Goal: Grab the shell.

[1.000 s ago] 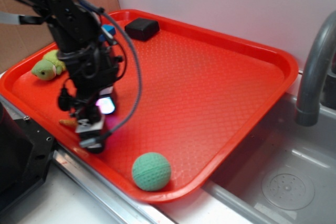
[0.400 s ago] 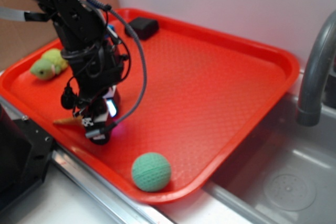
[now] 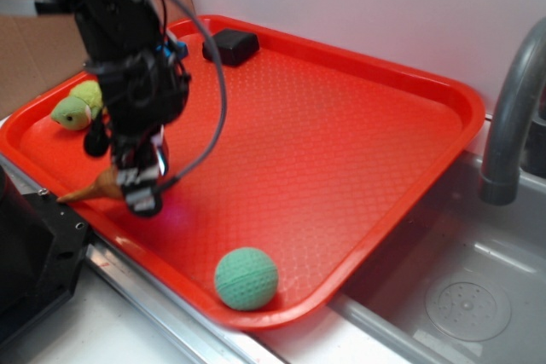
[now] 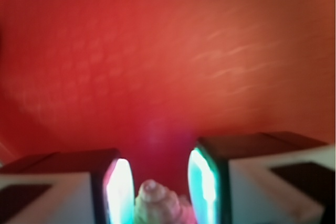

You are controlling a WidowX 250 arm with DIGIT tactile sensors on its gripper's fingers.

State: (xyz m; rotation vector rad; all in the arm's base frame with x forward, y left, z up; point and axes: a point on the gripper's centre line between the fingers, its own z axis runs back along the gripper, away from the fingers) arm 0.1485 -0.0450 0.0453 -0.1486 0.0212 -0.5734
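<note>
The shell (image 3: 94, 187) sits at the left front edge of the red tray (image 3: 358, 151), its long pointed tip sticking out leftward toward the tray's rim while its knobby tan-orange body disappears behind the gripper (image 3: 141, 198). In the wrist view the shell (image 4: 157, 203) shows as a pale, rounded spiral lump lying between the two fingers, whose inner pads (image 4: 119, 190) glow white and teal on either side of it. The jaws stand narrow around the shell with a thin gap visible on each side, so whether they actually press on it cannot be told; that view is also blurred. The gripper (image 4: 157, 192) points down at the tray surface, and from the exterior view it appears tilted slightly, its tip close above or on the tray; contact with the tray cannot be judged.

Behind the gripper, toward the tray's left back edge, a green plush turtle (image 3: 77, 106) lies partly hidden by the black arm and its cable. A black box (image 3: 230, 45) rests in the tray's far back corner. A green ball (image 3: 246, 278) sits near the front corner, just inside the rim and well apart from the shell. To the right of the tray lies a metal sink (image 3: 461, 287) with a grey faucet (image 3: 512, 117) rising over it.
</note>
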